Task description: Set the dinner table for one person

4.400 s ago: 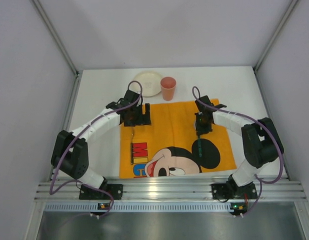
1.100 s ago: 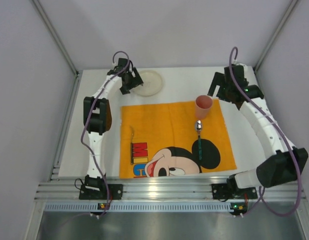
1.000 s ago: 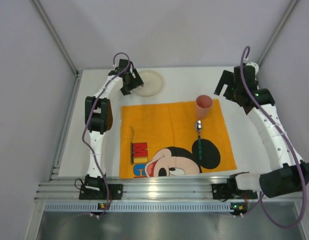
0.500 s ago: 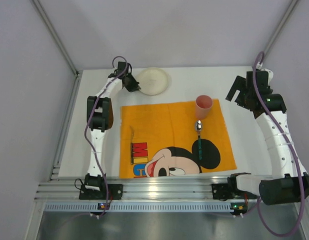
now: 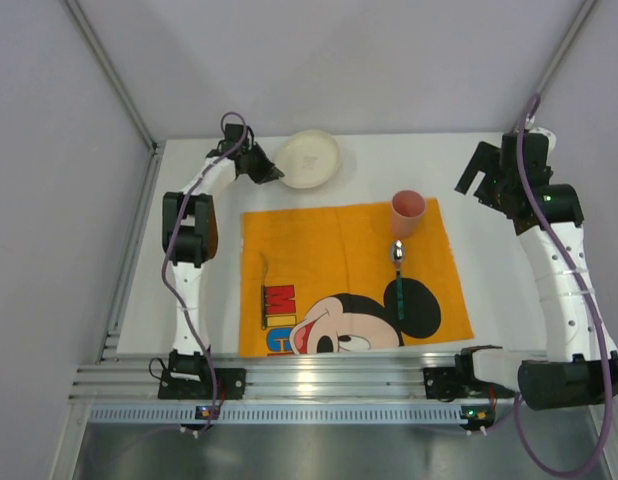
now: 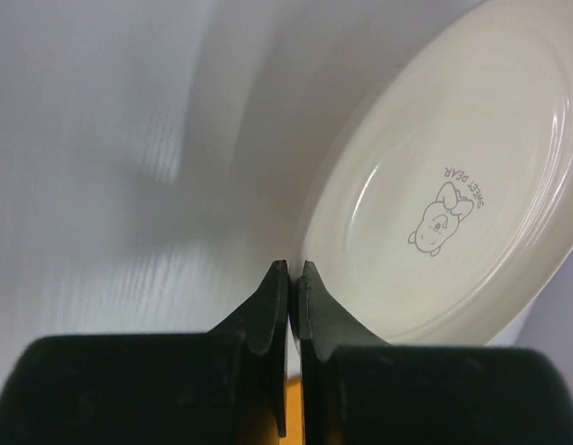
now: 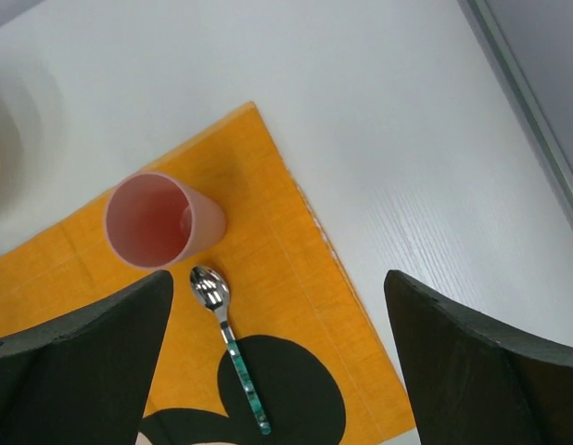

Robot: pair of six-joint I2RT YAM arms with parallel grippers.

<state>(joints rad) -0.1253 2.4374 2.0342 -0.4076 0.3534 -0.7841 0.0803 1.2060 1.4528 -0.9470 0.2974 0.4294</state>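
On the white dinner table (image 5: 374, 160) lies an orange Mickey Mouse mat (image 5: 334, 250). A cream plate (image 5: 311, 158) at the back left is tilted up, and my left gripper (image 5: 267, 172) is shut on its left rim. In the left wrist view the black fingertips (image 6: 279, 278) pinch the edge of the plate (image 6: 453, 204), which bears a small bear print. A pink cup (image 5: 407, 212) stands on the mat's back right corner, with a spoon (image 5: 397, 272) just in front of it and a fork (image 5: 264, 290) on the mat's left side. My right gripper (image 5: 477, 172) hangs open above the table's right side, holding nothing.
From the right wrist the cup (image 7: 161, 222), the spoon (image 7: 228, 348) and the mat's right edge (image 7: 305, 250) show below, with bare white table (image 7: 407, 139) to the right. Grey walls close in the back and sides. An aluminium rail (image 5: 339, 378) runs along the near edge.
My left gripper closed on the plate's rim and tipped the plate up, shifting it slightly right. My right arm drew back from the cup toward the right wall, still open.
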